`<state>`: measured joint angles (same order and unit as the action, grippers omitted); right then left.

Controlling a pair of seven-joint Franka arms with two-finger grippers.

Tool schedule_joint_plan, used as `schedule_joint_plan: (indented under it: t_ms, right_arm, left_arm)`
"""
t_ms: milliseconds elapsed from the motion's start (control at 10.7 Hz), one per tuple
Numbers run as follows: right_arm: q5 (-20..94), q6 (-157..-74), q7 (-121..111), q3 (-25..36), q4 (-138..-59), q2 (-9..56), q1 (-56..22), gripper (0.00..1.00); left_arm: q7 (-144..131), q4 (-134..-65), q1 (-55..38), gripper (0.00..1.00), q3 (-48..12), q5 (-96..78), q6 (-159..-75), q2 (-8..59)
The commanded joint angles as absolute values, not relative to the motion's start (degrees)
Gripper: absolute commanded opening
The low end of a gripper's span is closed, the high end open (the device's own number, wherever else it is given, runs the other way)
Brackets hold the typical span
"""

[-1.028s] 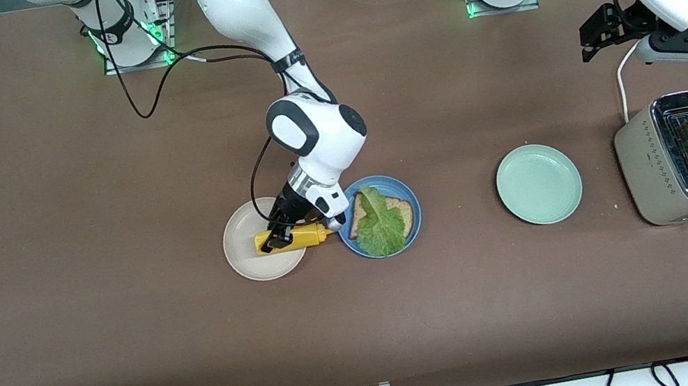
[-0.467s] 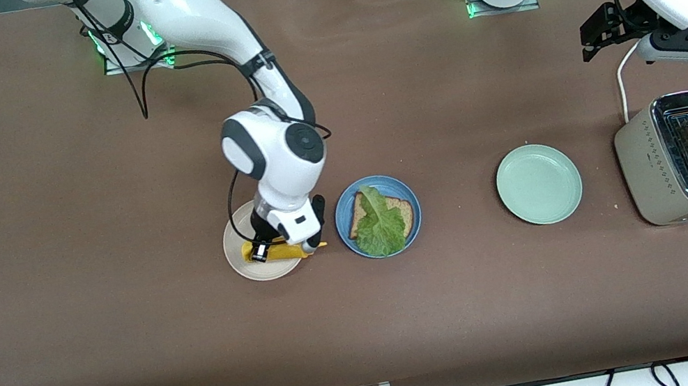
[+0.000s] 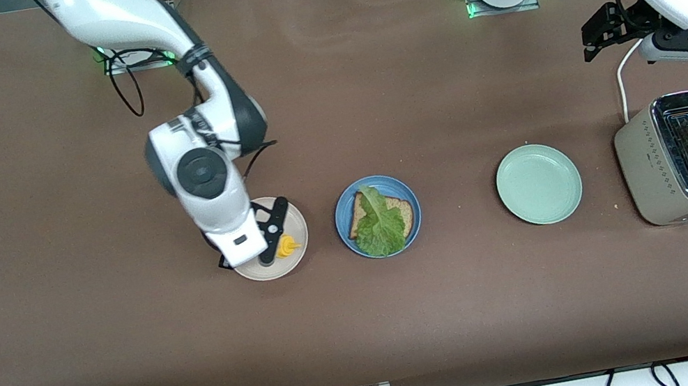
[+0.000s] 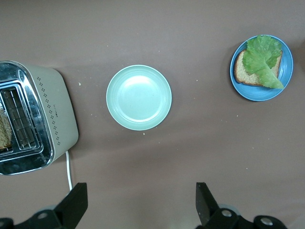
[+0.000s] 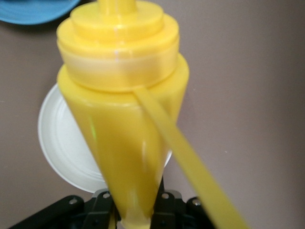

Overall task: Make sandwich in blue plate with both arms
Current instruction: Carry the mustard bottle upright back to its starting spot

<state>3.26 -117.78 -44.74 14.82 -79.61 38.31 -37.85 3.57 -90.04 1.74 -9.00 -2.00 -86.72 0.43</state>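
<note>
While the right end effector (image 3: 272,237) clenched a yellow plastic squeeze bottle (image 3: 286,245) over the round beige plate (image 3: 292,220) | round blue plate (image 3: 409,199) held bread and ruffled green lettuce (image 3: 380,223) | left end effector (image 3: 599,31) waited released above the counter, near the toaster (image 3: 658,166) | next: likely top slice.

Yellow bottle (image 3: 286,245), blue plate (image 3: 411,222) (green lettuce (image 3: 379,222)) — pale green plate (image 3: 538,184).

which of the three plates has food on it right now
The blue plate, the middle one of the three: it carries a bread slice under a lettuce leaf. The pale green plate is bare, and the beige plate has no food.
</note>
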Motion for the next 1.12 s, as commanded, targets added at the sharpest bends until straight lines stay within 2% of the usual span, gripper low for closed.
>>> schedule_joint_plan:
  t_ms: [0, 280, 561, 748, 1028]
  right_arm:
    - [14.9, -117.7, -55.9, 3.9, -82.4, 35.2, -23.0, 0.0]
    - [23.6, -113.9, -64.6, 0.1, -82.4, 35.7, -14.6, 0.0]
    - [29.6, -111.6, -75.2, -6.2, -82.3, 38.5, -4.4, 0.0]
    - [34.5, -108.5, -84.2, -6.9, -82.0, 40.4, 0.1, 0.0]
    - [35.5, -105.9, -94.3, -12.9, -81.7, 45.1, 9.1, 0.0]
  left_arm:
    - [4.0, -88.8, 2.3, 1.0, -9.1, -2.5, -85.8, 0.6]
    - [3.8, -88.8, 2.2, 1.0, -9.1, -2.4, -85.8, 0.6]
    - [3.8, -88.8, 2.2, 1.0, -9.1, -2.4, -85.8, 0.6]
    - [3.8, -88.8, 2.2, 1.0, -9.1, -2.4, -85.8, 0.6]
    - [3.9, -88.8, 2.3, 1.0, -9.1, -2.4, -85.8, 0.6]
